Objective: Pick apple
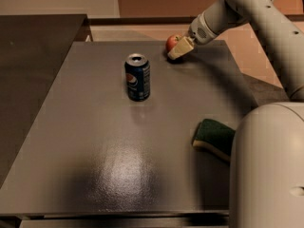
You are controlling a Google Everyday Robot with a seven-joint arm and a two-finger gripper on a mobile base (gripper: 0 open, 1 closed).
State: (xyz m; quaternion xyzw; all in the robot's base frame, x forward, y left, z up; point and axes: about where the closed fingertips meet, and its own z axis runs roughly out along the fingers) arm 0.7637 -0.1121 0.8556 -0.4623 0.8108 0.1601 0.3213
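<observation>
Hand (179, 49) sits against apple (171, 42), beyond and right of soda can (137, 77) on bench (95, 141); its grip state cannot be told.

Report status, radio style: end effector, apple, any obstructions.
End effector down at the apple, partly covering it. Apple at the table far edge. Soda can stands apart, nearer, not blocking.

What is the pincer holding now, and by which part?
It cannot be told: the pincer is right at the apple, partly covering it, but no grip shows.
</observation>
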